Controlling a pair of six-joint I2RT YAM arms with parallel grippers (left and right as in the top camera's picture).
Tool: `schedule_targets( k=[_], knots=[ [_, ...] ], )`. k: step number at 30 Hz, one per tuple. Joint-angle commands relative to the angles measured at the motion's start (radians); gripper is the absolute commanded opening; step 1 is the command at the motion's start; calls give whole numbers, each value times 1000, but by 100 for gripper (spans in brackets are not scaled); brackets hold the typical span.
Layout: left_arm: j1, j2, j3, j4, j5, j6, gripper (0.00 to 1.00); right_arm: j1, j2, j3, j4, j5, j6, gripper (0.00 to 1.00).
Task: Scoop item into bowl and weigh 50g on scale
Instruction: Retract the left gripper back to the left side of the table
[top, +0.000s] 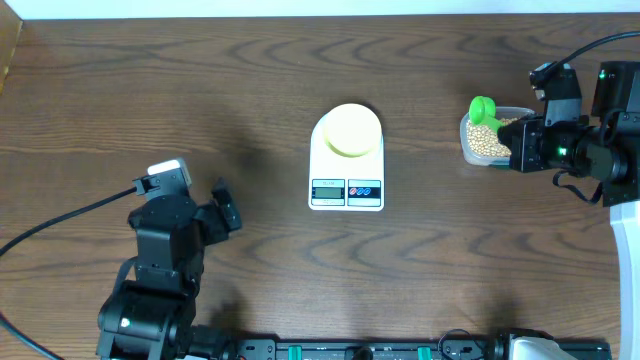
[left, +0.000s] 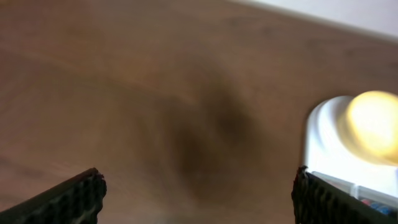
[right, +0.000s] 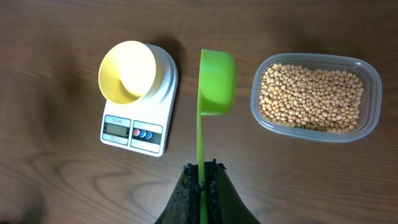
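Though blurry, left fingers (left: 68, 200) wide apart; right fingers (right: 185, 196) tight on green scoop (right: 217, 76) (apparently empty).

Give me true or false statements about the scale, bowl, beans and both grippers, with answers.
1. The small pale yellow round bowl sits on the white digital kitchen scale. True.
2. The small round tan beans lie in the clear rounded-rectangular plastic tub. True.
3. The bowl already holds beans. False: it is empty.
4. The right gripper is shut on the bright green plastic scoop's handle. True.
5. The left gripper grips the tub. False: it is open, holding nothing.
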Motion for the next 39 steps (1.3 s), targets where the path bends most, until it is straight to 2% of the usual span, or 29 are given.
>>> schedule_targets(
  k=[1, 12, 21, 31, 35, 39],
  knots=[
    [10, 20, 7, -35, -29, 6, 98, 5, -1, -14, -18, -2, -42, 1],
    [10, 62, 7, -90, -29, 6, 98, 5, -1, -14, -83, -40, -26, 1],
    [10, 81, 7, -92, -29, 6, 98, 0, -1, -14, -31, 27, -27, 1],
    [10, 104, 7, -92, -29, 6, 98, -71, -1, -14, -18, 31, -16, 1],
    [10, 109, 7, -92, -29, 6, 98, -113, -1, -14, 11, 31, 92, 1],
    [10, 109, 7, -92, -29, 6, 98, -143, -1, -14, 46, 31, 113, 1]
  ],
)
